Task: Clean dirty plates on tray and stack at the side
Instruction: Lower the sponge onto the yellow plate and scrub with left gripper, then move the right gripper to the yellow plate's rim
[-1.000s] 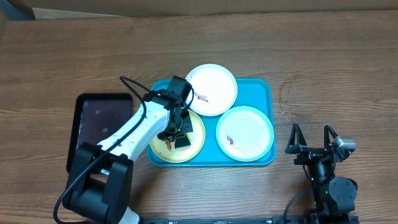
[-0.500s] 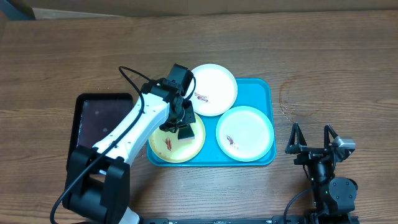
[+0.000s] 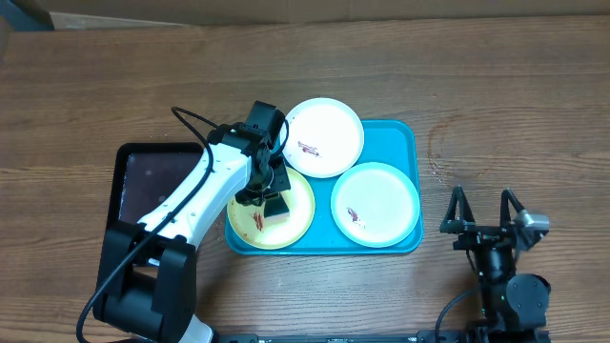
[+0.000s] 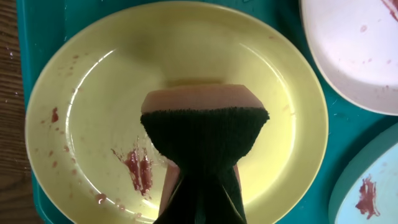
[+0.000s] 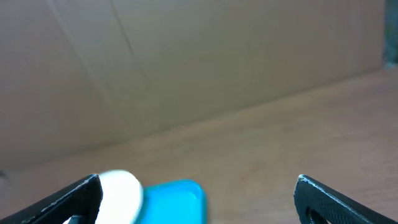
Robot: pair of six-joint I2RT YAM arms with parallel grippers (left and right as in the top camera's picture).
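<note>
The turquoise tray [image 3: 405, 133] holds three dirty plates: a white one [image 3: 324, 136] at the back, a yellow-green one [image 3: 250, 227] front left, and a pale mint one [image 3: 375, 203] front right. Each carries brown-red smears. My left gripper [image 3: 272, 198] is shut on a sponge [image 4: 205, 127] with a dark scouring face, held just above the middle of the yellow-green plate [image 4: 93, 93]. A red smear [image 4: 140, 171] lies just left of the sponge. My right gripper [image 3: 486, 214] stands open and empty above the table, right of the tray.
A narrow black tray [image 3: 152, 191] lies left of the turquoise one. Bare wooden table surrounds both. In the right wrist view the white plate [image 5: 121, 193] and the tray's corner [image 5: 177, 199] appear blurred and low between the open fingers.
My left arm has risen slightly, lifting the sponge a short way above the yellow-green plate. The right arm has barely shifted.
</note>
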